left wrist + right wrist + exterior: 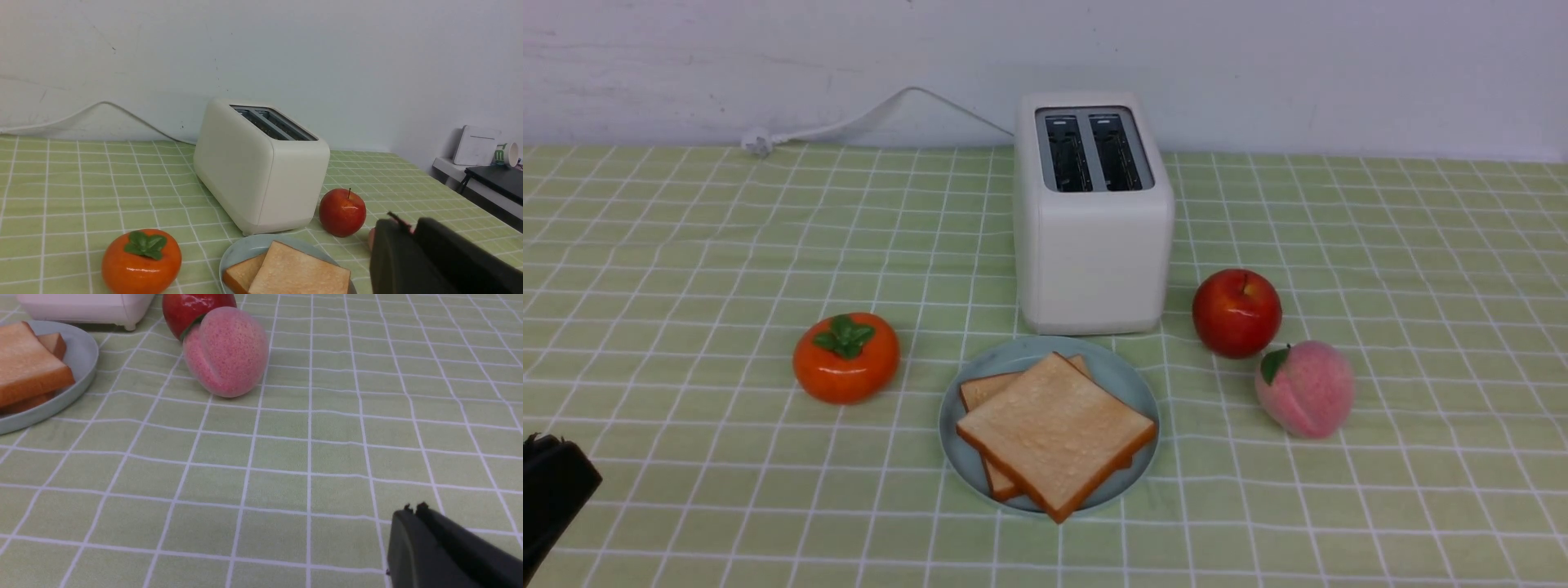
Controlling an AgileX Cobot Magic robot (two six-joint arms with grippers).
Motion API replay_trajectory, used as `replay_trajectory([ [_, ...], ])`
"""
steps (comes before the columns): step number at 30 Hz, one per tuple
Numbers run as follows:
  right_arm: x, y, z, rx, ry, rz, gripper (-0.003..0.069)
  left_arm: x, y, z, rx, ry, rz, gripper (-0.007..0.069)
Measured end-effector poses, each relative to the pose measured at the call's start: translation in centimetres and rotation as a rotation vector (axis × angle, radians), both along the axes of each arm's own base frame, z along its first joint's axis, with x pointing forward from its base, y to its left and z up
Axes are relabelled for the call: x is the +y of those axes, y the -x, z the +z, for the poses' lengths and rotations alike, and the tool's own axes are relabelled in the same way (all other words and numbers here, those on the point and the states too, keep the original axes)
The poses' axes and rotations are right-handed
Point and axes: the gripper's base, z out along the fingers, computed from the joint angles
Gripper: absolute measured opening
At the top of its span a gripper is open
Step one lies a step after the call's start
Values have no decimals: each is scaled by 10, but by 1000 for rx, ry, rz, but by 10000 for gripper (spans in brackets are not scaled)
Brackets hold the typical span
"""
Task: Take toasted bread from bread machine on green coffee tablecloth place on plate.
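Two slices of toasted bread lie stacked on the pale blue plate (1123, 376), the top slice (1058, 429) skewed over the lower slice (982, 389). The plate sits on the green coffee tablecloth (686, 269), just in front of the white bread machine (1094, 261), whose two slots are empty. My left gripper (556, 490) is raised at the near left corner. In the left wrist view it (402, 222) is shut and holds nothing. My right gripper (412, 508) hovers shut over bare cloth, away from the plate (83, 355) and bread (24, 363). It does not show in the front view.
An orange persimmon (845, 359) stands left of the plate. A red apple (1236, 313) and a pink peach (1305, 389) stand to its right. The toaster's white cord (849, 122) runs along the back wall. A dark side table (494, 179) stands beyond the cloth's right edge.
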Motion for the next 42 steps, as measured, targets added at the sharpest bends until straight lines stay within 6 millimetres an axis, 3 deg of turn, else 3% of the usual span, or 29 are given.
replay_trajectory([
  [26, 0, 0, 0, 0, 0, 0, -10, 0, -1, -1, -9, -9, 7, 59],
  [28, 0, 0, 0, 0, 0, 0, -10, 2, -4, -9, -26, -62, 43, -6],
  [34, 0, 0, 0, 0, 0, 0, -10, 13, -7, -35, 12, -87, 245, -13],
  [39, 0, 0, 0, 0, 0, 0, -10, 27, -6, -83, 97, -39, 463, -13],
  [42, 0, 0, 0, -1, 0, 0, -9, 27, -6, -101, 219, -26, 484, -13],
])
